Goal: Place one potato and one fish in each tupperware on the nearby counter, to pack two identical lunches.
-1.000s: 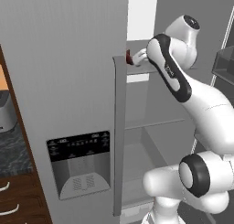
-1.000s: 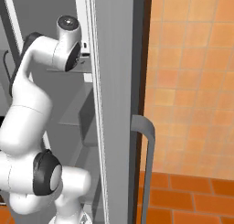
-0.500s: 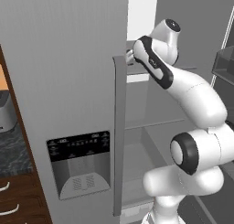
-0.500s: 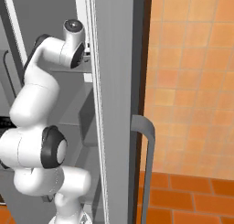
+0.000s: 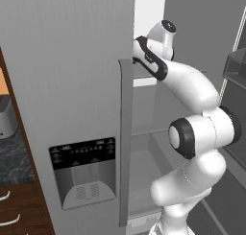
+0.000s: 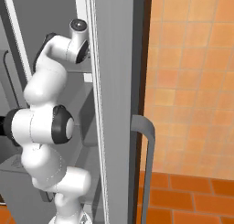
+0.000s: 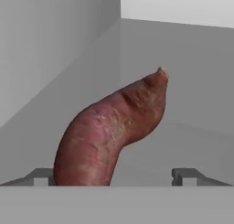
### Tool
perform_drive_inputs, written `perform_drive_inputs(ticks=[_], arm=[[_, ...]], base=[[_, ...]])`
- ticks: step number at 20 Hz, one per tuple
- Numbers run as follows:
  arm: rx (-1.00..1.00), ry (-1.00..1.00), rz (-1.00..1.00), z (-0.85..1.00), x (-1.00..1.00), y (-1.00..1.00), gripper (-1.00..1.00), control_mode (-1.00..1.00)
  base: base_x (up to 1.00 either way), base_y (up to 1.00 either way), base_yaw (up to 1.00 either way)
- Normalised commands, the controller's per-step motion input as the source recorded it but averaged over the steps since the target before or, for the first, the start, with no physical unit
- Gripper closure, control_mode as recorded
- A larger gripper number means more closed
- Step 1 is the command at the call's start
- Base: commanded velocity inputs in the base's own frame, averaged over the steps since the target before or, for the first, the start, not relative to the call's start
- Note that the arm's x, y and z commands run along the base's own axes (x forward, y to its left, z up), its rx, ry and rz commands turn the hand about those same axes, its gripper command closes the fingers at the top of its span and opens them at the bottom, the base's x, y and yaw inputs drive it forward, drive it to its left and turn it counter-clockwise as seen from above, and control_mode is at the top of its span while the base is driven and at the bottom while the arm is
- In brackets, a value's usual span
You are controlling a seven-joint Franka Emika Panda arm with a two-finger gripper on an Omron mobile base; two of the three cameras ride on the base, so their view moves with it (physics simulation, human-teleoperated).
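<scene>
Two-finger dark gripper (image 7: 116,175) w/ jaws spread wide, nothing held; a reddish-brown, knobbly, curved sweet-potato-like tuber (image 7: 112,131) sits between the fingertips (image 7: 185,175), closer to the left one. Behind it, plain grey fridge interior walls (image 7: 55,54). From base views, white arm (image 5: 192,92) reaches past grey fridge door w/ long vertical handle (image 5: 126,143) into upper fridge compartment.

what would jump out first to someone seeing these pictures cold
A curved reddish-brown sweet potato lies close in the hand view, between the open tool's tips. In the base views, the white arm reaches into an open grey fridge past its door with a dispenser panel.
</scene>
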Motion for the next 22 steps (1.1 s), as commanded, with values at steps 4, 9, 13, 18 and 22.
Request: perform_drive_inputs(ticks=[4,9,13,18,22], arm=[[-0.04,0.0,0.0,-0.33,0.53,0.09,-1.0,-1.0],[-0.03,0.0,0.0,-0.39,0.4,0.01,1.0,-1.0],[0.0,0.0,0.0,-0.39,0.35,0.0,1.0,-1.0],[-0.01,0.0,0.0,-0.43,0.16,0.0,1.0,-1.0],[-0.01,-0.04,-0.02,-0.3,-0.64,0.0,1.0,-1.0]], base=[[0.0,0.0,0.0],[0.0,0.0,0.0],[0.0,0.0,0.0],[0.0,0.0,0.0],[0.0,0.0,0.0]])
